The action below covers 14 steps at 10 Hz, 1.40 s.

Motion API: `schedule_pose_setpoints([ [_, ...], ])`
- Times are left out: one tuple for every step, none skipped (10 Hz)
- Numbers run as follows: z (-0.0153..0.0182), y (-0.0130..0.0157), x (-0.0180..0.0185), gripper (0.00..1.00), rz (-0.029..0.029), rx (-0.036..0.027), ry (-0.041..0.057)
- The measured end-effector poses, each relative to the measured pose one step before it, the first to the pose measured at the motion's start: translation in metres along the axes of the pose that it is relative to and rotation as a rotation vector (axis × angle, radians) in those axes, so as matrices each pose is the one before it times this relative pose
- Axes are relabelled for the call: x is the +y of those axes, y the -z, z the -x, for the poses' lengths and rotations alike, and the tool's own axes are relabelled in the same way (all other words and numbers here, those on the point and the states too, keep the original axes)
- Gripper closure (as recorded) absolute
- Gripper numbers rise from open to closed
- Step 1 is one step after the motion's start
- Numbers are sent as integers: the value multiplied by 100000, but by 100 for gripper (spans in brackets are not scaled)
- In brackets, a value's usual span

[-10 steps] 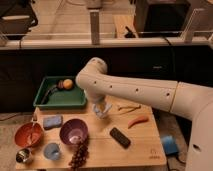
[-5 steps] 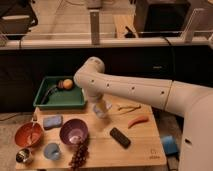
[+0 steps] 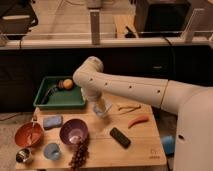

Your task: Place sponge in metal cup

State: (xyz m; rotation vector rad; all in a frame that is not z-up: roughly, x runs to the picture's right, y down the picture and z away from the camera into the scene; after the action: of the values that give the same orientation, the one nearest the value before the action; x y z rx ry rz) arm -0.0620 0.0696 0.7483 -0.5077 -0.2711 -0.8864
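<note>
Arching downward, gripper (image 3: pixel 102 110) high over table (image 3: pixel 145 146) middle, apart from sponge (image 3: pixel 52 121), grasp state unclear.

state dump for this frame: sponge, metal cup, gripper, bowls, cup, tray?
sponge: lying on the table, not gripped.
metal cup: upright, front-left corner, sponge not in it.
gripper: over mid-table, apart from the sponge.
purple bowl: upright.
orange bowl: upright.
light-blue cup: upright.
green tray: holds an orange fruit.
</note>
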Motion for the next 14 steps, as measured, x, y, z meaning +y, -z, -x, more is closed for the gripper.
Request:
schedule_pose_setpoints([
  [-38, -205, -173, 20, -280, -500, 1337],
  [278, 63, -373, 20, -2139, -1053, 1453],
  [355, -7, -504, 20, -2411, -1213, 1615],
  [894, -68, -1216, 20, -2984, -1700, 2637],
  [1025, -137, -1497, 20, -2829, -1623, 2522],
  [1072, -293, -1526, 20, -2630, -1316, 2421],
  [1769, -458, -2364, 20, -3911, -999, 4162],
  [990, -465, -1360, 20, -2480, -439, 2550],
  [1047, -687, -1440, 20, -3062, -618, 2989],
  [1134, -883, -1536, 20, -3187, -208, 4116],
  [684, -829, -1075, 20, -1345, 445, 3876],
  [1175, -1067, -1357, 20, -518, -545, 5602],
  [735, -786, -905, 20, -263, -418, 4795],
  [580, -1219, -728, 20, 556, -1542, 7605],
])
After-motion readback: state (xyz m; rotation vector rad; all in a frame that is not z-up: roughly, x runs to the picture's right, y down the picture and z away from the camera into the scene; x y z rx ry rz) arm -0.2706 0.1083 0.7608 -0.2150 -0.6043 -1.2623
